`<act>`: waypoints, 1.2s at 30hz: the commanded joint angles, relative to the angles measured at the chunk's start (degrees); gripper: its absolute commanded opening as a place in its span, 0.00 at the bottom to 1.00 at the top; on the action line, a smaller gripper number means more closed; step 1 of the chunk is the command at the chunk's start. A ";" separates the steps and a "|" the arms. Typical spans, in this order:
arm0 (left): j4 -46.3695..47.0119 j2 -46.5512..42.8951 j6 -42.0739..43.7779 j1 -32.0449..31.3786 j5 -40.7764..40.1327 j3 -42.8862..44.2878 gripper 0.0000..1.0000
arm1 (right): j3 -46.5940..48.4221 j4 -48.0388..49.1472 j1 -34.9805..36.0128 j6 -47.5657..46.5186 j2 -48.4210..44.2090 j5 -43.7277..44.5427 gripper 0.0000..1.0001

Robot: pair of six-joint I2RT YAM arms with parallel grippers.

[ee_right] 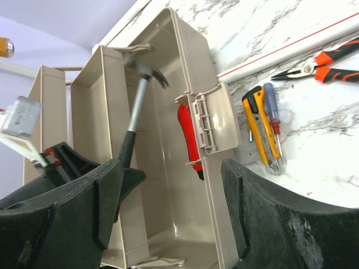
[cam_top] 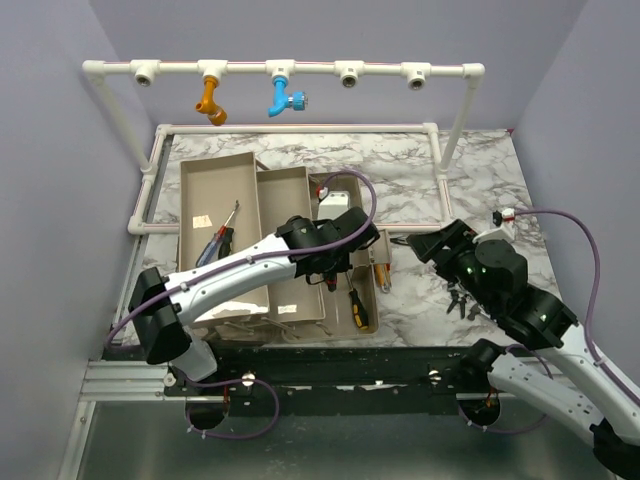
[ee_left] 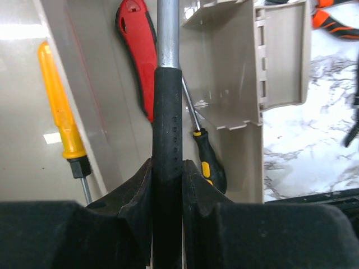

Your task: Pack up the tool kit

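Observation:
The beige tool kit box lies open at centre-left with its trays spread out. My left gripper is shut on the black grip of a hammer, held over the right compartment; the hammer head hangs near the far wall. A red utility knife and a black-and-yellow screwdriver lie in that compartment, and a yellow screwdriver lies in the neighbouring tray. My right gripper stands open just right of the box, with nothing between its fingers.
On the marble beside the box lie a yellow utility knife, a purple-handled screwdriver and orange pliers. Dark pliers lie near my right arm. A white pipe frame with orange and blue fittings borders the back.

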 commanded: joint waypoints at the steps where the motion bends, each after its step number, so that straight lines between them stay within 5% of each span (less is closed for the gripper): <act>1: -1.21 5.01 -1.74 -0.39 -2.44 1.72 0.00 | -0.12 -3.27 0.06 0.39 -2.77 5.02 0.78; 10: 1.44 10.66 -4.36 -0.40 -1.31 0.75 0.00 | 0.25 -11.17 0.08 0.88 5.19 6.89 0.78; 11: 1.63 11.00 -3.16 -0.32 -0.96 1.08 0.13 | 0.01 -11.45 0.09 0.38 6.49 6.49 0.79; 13: 2.07 10.97 -1.72 -0.46 -0.76 1.41 0.77 | -1.03 -11.45 0.05 -0.21 8.46 6.18 0.79; 15: 3.25 9.30 0.03 -0.43 -0.70 1.20 0.97 | -2.38 -11.69 0.06 0.49 10.40 6.70 0.82; 24: 9.05 -4.08 8.87 -0.50 2.42 0.34 0.98 | -4.60 -12.30 -1.73 5.20 20.45 12.75 0.78; 31: 18.22 -16.06 23.05 -0.45 17.34 -3.67 0.98 | -5.57 -11.04 -15.34 6.20 26.52 7.65 0.73; 36: 17.46 -28.21 29.90 -0.39 18.36 -8.67 0.98 | -6.48 -14.86 -20.45 8.78 27.19 10.77 0.72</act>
